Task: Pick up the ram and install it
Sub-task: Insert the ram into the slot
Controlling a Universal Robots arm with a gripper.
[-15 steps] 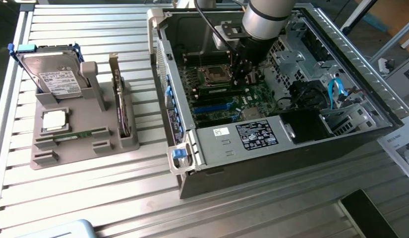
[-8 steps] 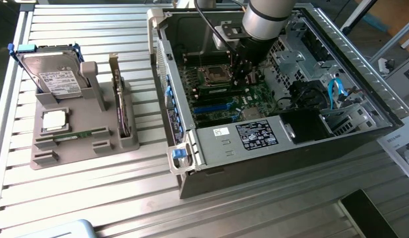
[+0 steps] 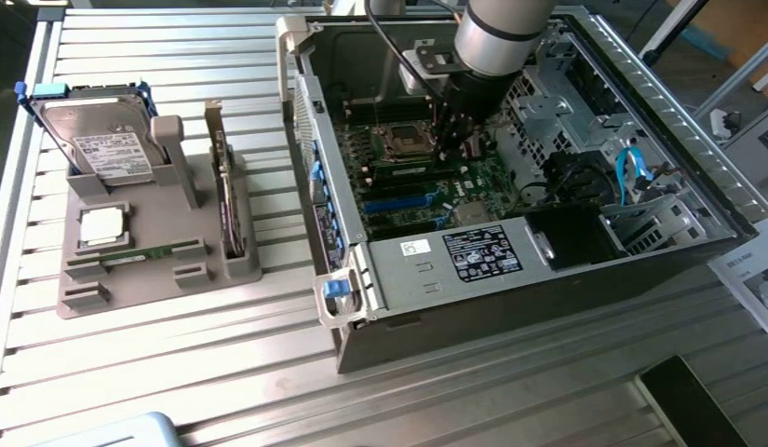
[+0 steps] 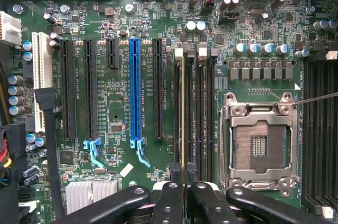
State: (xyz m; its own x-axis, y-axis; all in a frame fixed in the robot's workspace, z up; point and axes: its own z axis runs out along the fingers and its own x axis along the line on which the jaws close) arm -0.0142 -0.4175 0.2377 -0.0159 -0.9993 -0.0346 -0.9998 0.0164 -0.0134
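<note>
Gripper [image 4: 183, 179] is pinching the ram [image 4: 182, 108]. The jaws are drawn nearly together, and the board's thin tan edge is running out between the black fingers [image 4: 170, 197]. Ram is hanging edge-on over the bank of dark memory slots [image 4: 203, 113] and lining up along them, over the slot at the end of the bank nearest the black expansion slots. Whether it is touching that slot I cannot tell. Memory slots are sitting between the open CPU socket [image 4: 259, 139] and the long blue slot [image 4: 136, 92] on the green motherboard [image 4: 116, 108]. A finned silver heatsink [image 4: 90, 192] is showing near the finger linkages.

In the exterior view the arm [image 3: 502, 33] is reaching down into the open computer case [image 3: 358, 279]. The gripper [image 3: 456, 149] is dipping to the motherboard [image 3: 409, 186] just beside the CPU socket [image 3: 402, 140]. Case is lying on its side on the slatted metal table [image 3: 172, 372].

Towards the exterior view's left, well apart from the case, a grey fixture [image 3: 135, 284] is sitting on the table. It is carrying:
- a hard drive [image 3: 104, 144] standing upright
- an expansion card [image 3: 222, 200] standing on edge in a slot
- a square silver chip [image 3: 101, 226] lying flat
- a thin green strip [image 3: 154, 253] lying in a groove just beside the chip
</note>
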